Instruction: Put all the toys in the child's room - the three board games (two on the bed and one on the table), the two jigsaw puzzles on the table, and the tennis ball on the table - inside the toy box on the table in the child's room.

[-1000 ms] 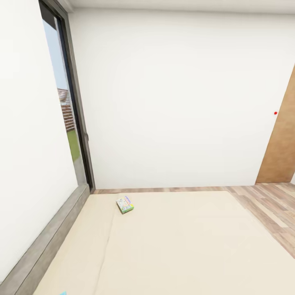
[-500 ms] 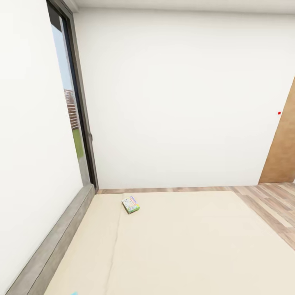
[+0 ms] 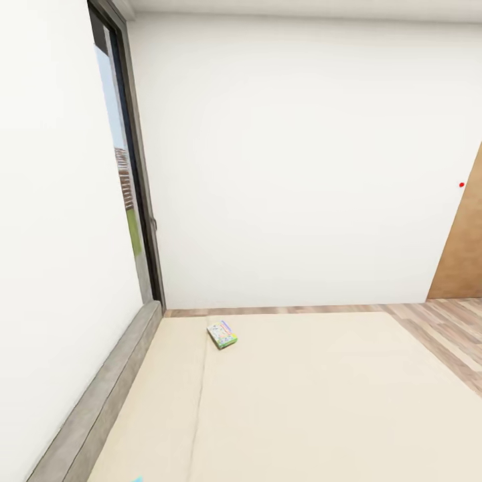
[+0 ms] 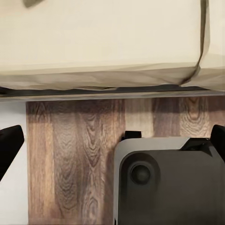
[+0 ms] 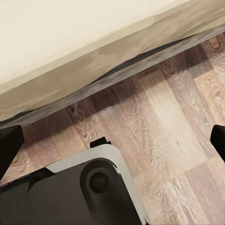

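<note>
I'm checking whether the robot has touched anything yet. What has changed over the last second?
Only the camera moved: the head view swung slightly left, so everything slid right in the picture. The small board game lies on the same spot of the bed near the far edge. The left claw and right claw hang open over the wood floor, holding nothing.

1. My left gripper (image 4: pixel 112 140), black-fingered: jaws spread wide, one dark fingertip at each edge of its wrist view, nothing between them.
2. My right gripper (image 5: pixel 115 140), black-fingered: likewise spread wide and empty.
</note>
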`<state>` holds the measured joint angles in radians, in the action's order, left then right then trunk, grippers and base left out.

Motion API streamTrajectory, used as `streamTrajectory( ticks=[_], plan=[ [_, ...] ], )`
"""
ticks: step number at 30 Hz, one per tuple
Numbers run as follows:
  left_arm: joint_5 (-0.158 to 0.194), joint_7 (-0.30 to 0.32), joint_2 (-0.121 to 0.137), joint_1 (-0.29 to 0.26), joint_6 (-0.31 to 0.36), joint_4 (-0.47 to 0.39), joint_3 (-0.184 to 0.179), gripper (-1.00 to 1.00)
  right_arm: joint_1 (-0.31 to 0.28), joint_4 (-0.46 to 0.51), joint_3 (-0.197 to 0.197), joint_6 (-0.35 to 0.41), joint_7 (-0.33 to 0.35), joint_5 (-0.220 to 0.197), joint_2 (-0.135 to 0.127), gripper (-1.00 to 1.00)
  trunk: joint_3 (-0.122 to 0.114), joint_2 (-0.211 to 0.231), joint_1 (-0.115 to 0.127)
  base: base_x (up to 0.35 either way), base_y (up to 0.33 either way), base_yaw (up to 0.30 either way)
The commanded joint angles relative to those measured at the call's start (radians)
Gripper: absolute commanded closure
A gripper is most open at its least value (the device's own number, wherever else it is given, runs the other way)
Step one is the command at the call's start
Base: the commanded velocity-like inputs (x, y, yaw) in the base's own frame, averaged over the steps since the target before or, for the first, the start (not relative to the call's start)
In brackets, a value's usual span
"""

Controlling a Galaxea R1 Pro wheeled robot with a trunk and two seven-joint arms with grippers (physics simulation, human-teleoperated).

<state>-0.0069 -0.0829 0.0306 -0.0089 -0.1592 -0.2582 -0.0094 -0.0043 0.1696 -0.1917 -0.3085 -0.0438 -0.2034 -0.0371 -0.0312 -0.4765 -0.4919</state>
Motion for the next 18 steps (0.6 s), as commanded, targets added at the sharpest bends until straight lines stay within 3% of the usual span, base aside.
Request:
streamTrajectory(
  ticks=[1, 18],
  plan=[
    [-0.001, -0.003, 0.000, 0.000, -0.003, 0.001, -0.001, -1.00, 0.000, -0.001, 0.004, -0.004, 0.000, -0.010, 0.000, -1.00, 0.000, -0.001, 0.000, 0.000, 0.115, 0.000],
    [-0.001, -0.003, 0.000, 0.000, -0.003, 0.001, 0.000, -1.00, 0.000, -0.001, 0.004, -0.001, 0.002, -0.011, -0.001, -1.00, 0.000, -0.001, 0.000, 0.000, 0.022, 0.000]
  ],
)
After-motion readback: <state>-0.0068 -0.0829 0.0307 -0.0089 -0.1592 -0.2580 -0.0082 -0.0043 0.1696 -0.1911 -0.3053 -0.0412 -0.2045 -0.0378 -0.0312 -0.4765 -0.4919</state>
